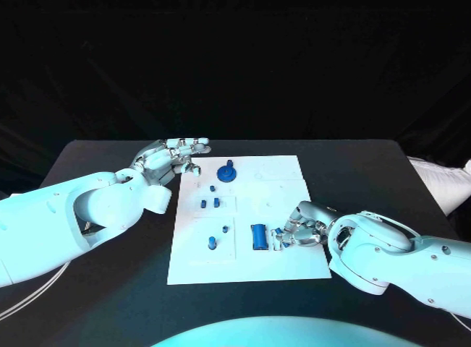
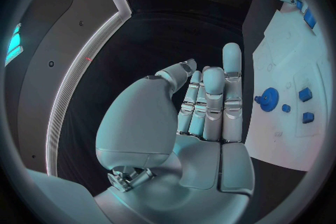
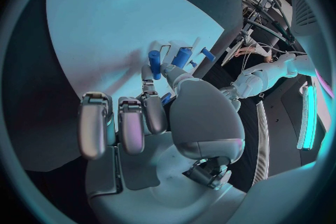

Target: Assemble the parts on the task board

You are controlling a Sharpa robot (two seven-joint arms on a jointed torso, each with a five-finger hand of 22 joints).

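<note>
The white task board (image 1: 282,173) lies in the middle of the black table. On it stand a blue gear-like part (image 1: 228,172) (image 2: 268,96), several small blue parts (image 1: 209,202) (image 2: 305,94) and a blue cylinder (image 1: 258,236) (image 3: 154,63). My left hand (image 1: 173,159) (image 2: 206,106) hovers at the board's far left edge with its fingers stretched out and nothing in them. My right hand (image 1: 303,228) (image 3: 161,117) sits on the board's right side beside the cylinder. Its thumb and a finger pinch a small blue part (image 3: 167,99) (image 1: 280,244).
A white bag (image 1: 444,181) lies at the table's right edge. A thin cable (image 1: 27,296) runs along the near left. A black backdrop hangs behind the table.
</note>
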